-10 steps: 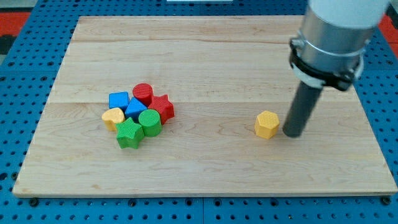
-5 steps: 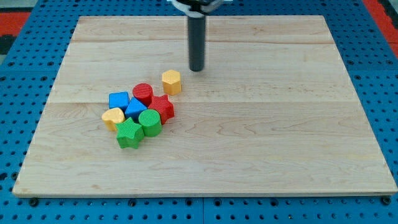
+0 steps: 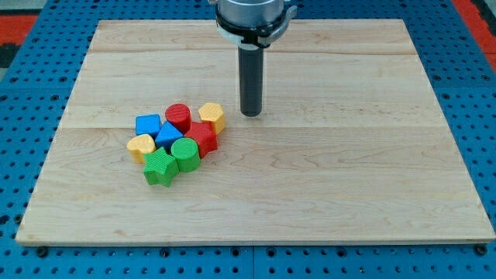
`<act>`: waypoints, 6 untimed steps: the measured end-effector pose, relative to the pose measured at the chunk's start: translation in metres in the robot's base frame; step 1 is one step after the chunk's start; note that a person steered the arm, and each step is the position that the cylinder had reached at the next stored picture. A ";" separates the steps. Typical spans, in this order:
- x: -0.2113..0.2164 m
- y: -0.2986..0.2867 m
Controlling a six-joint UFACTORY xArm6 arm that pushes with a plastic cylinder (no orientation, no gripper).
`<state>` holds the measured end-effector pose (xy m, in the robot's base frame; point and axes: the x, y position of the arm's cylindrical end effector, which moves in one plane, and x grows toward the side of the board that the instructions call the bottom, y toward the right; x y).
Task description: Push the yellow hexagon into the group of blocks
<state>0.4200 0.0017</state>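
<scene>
The yellow hexagon (image 3: pixel 212 115) sits at the right edge of the group, near the red cylinder (image 3: pixel 178 117) and touching the red star (image 3: pixel 201 137). The group also holds two blue blocks (image 3: pixel 148 125) (image 3: pixel 169 134), a yellow heart-like block (image 3: pixel 141 145), a green cylinder (image 3: pixel 186 152) and a green star (image 3: pixel 160 167). My tip (image 3: pixel 250 113) stands on the board a short way to the right of the yellow hexagon, not touching it.
The wooden board (image 3: pixel 325 186) lies on a blue pegboard (image 3: pixel 15 93). The arm's grey collar (image 3: pixel 254 15) hangs at the view's top centre.
The yellow hexagon has gone from the board's right side across to the group and now touches it. My tip followed leftward and is now to its right.
</scene>
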 end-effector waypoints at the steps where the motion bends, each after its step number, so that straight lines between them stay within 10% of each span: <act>1: 0.006 -0.024; 6: -0.020 -0.069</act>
